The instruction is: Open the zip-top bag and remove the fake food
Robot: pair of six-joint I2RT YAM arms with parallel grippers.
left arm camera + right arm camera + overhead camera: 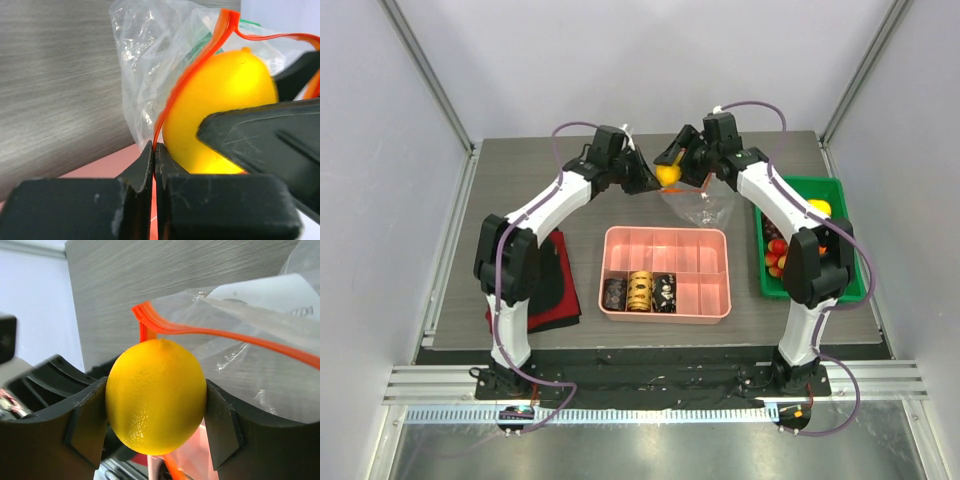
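On the grey table, my right arm half hides the green bin, and I can't name its fruit. The zip-top bag hangs beyond the pink tray. The 2 wrist views show the grips: my left gripper pinches the red-orange zip strip, and my right gripper clamps a yellow lemon at the bag's mouth.
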